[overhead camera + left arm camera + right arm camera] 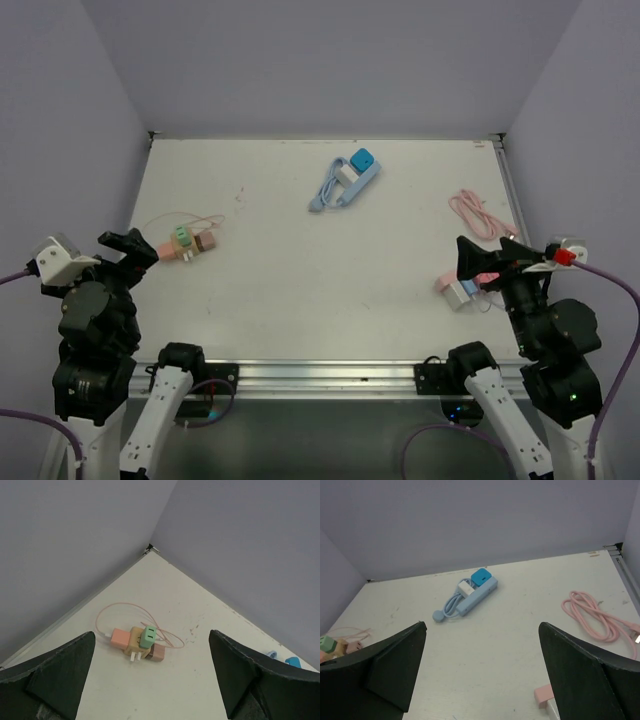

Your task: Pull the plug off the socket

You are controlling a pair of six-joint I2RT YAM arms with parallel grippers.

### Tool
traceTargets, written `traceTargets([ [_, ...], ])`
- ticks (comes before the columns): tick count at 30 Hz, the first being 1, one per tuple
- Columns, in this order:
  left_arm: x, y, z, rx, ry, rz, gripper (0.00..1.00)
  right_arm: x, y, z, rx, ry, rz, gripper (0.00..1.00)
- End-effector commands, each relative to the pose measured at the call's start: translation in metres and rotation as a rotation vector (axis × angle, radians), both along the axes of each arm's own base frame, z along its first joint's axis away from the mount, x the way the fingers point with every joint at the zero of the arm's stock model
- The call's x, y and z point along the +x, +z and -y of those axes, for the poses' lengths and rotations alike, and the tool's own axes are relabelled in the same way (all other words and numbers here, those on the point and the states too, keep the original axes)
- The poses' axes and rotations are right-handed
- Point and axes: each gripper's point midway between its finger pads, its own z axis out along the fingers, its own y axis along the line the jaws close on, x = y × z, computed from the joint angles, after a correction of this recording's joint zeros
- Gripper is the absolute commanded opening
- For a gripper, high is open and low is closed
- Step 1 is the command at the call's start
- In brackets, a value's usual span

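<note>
A light blue power strip (345, 185) lies at the far middle of the table with a white plug (346, 175) and a blue plug (363, 159) in it; it also shows in the right wrist view (476, 595). At the left, a tan socket cube (135, 640) carries a green plug (148, 635), a pink plug (120, 638) and a brown plug (158, 653), with a thin pink cord looped behind. My left gripper (138, 250) is open and empty, just left of this cluster (185, 243). My right gripper (470, 262) is open and empty at the right.
A pink and white adapter (455, 290) lies right by my right gripper. A coiled pink cable (481, 216) lies at the far right. Purple walls enclose the table on three sides. A metal rail (320, 372) runs along the near edge.
</note>
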Motion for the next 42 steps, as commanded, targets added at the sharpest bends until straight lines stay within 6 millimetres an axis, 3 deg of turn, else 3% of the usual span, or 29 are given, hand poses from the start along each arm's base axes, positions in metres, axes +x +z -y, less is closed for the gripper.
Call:
traceTargets([
  [1,0.014,-0.010,0.004,-0.002,-0.010,-0.031,1.00,0.003,0.002,-0.005,0.010,0.021,0.017,0.99],
  [9,0.042,-0.036,0.015,0.015,-0.065,-0.128,1.00,0.009,-0.012,-0.011,0.029,0.039,-0.011,0.99],
  [14,0.075,-0.070,0.038,0.053,-0.194,-0.267,1.00,0.013,-0.024,-0.019,0.038,0.071,-0.046,0.99],
  [18,0.096,-0.112,0.051,0.065,-0.270,-0.453,1.00,0.015,-0.029,-0.024,0.043,0.094,-0.057,0.99],
  [19,0.102,-0.126,0.050,0.067,-0.261,-0.522,1.00,0.015,-0.030,-0.024,0.046,0.094,-0.059,0.99],
  [22,0.115,-0.147,0.048,0.074,-0.241,-0.612,1.00,0.015,-0.032,-0.027,0.047,0.105,-0.063,0.99],
  [31,0.160,-0.183,0.038,0.071,-0.162,-0.735,1.00,0.015,-0.035,-0.032,0.065,0.133,-0.070,0.99],
  [36,0.172,-0.203,0.023,0.094,-0.097,-0.816,1.00,0.014,-0.039,-0.033,0.060,0.136,-0.081,0.99],
  [42,0.181,-0.214,0.012,0.098,-0.082,-0.838,0.97,0.013,-0.041,-0.032,0.053,0.134,-0.078,0.99],
])
